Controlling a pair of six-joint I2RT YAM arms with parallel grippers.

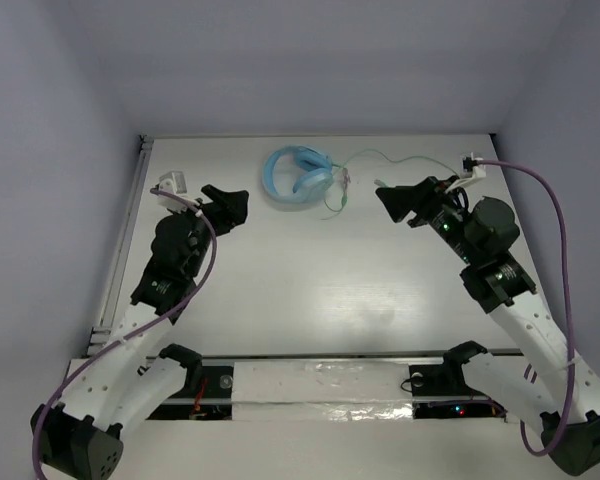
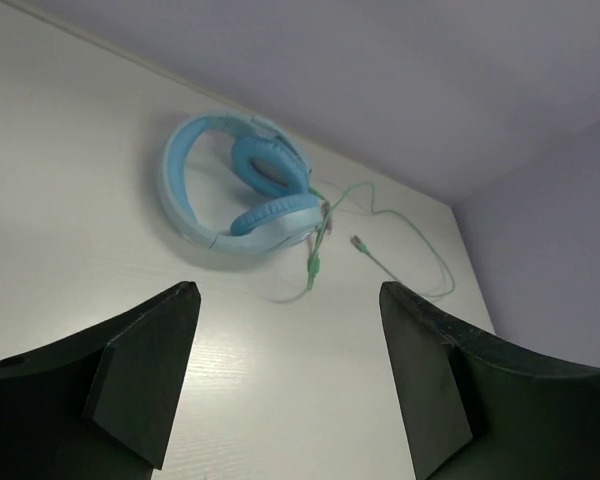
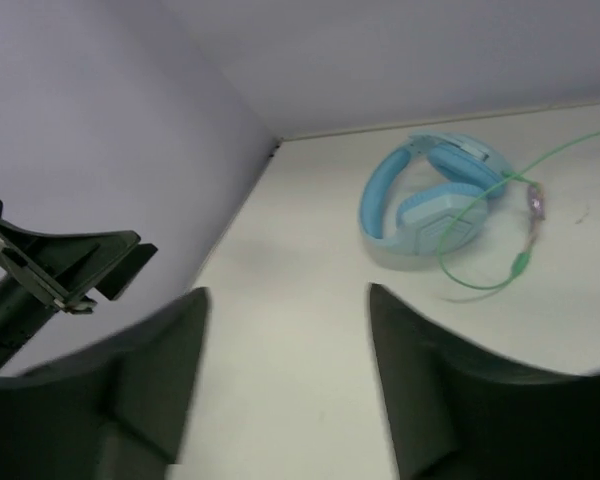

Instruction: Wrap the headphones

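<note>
The light blue headphones [image 1: 298, 176] lie flat on the white table near the back wall. They also show in the left wrist view [image 2: 235, 185] and the right wrist view [image 3: 430, 200]. Their thin pale green cable [image 1: 395, 162] trails loose to the right in loops, also seen in the left wrist view [image 2: 400, 250] and the right wrist view [image 3: 480, 285]. My left gripper [image 1: 230, 210] is open and empty, left of the headphones and apart from them. My right gripper [image 1: 392, 200] is open and empty, right of the headphones, near the cable but not touching it.
The white table [image 1: 300, 280] is closed in by pale walls at the back and sides. A metal rail [image 1: 125, 240] runs along its left edge. Thick purple arm cables [image 1: 560, 230] hang beside both arms.
</note>
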